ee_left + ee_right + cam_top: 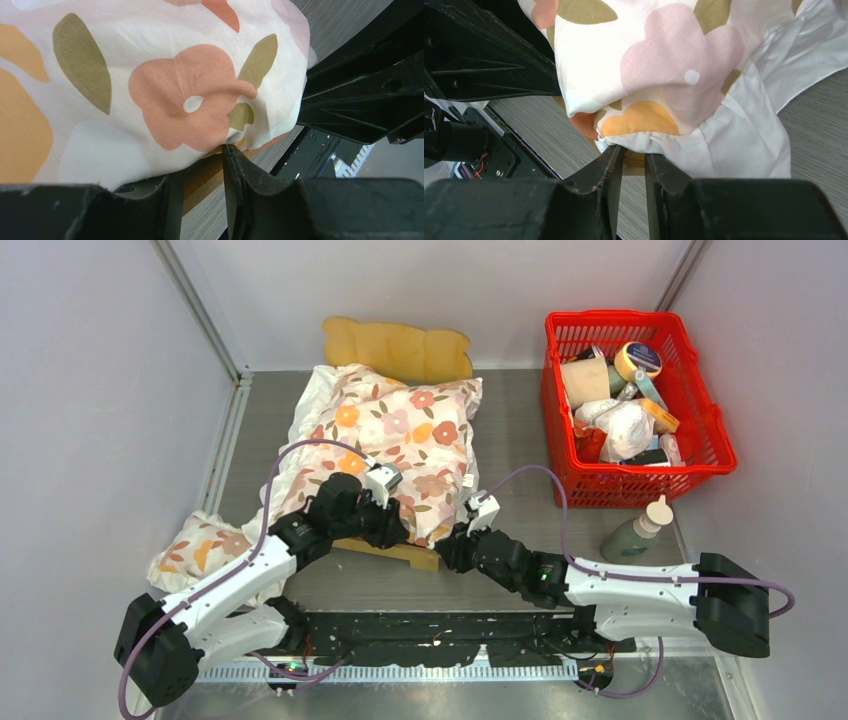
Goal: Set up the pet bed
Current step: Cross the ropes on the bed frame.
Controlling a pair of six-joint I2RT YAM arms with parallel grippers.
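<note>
The pet bed (pixel 398 552) stands mid-table with its scalloped headboard (pixel 398 348) at the far end. A white floral cushion (pixel 390 445) covers it and hangs over the near wooden rail. My left gripper (pixel 385 512) is at the cushion's near edge. In the left wrist view its jaws stand apart under the cushion (pixel 150 90), one fingertip (pixel 231 155) poking the fabric, with the wood rail (pixel 205 177) between them. My right gripper (pixel 468 530) is at the cushion's near right corner. Its fingers (pixel 611 170) show a narrow gap, tips touching the gathered hem (pixel 644 137).
A red basket (pixel 640 405) full of small items stands at the back right, and a bottle with a white nozzle (pixel 635 532) is in front of it. A second floral cushion (pixel 200 545) lies at the left by the wall. Walls close in on both sides.
</note>
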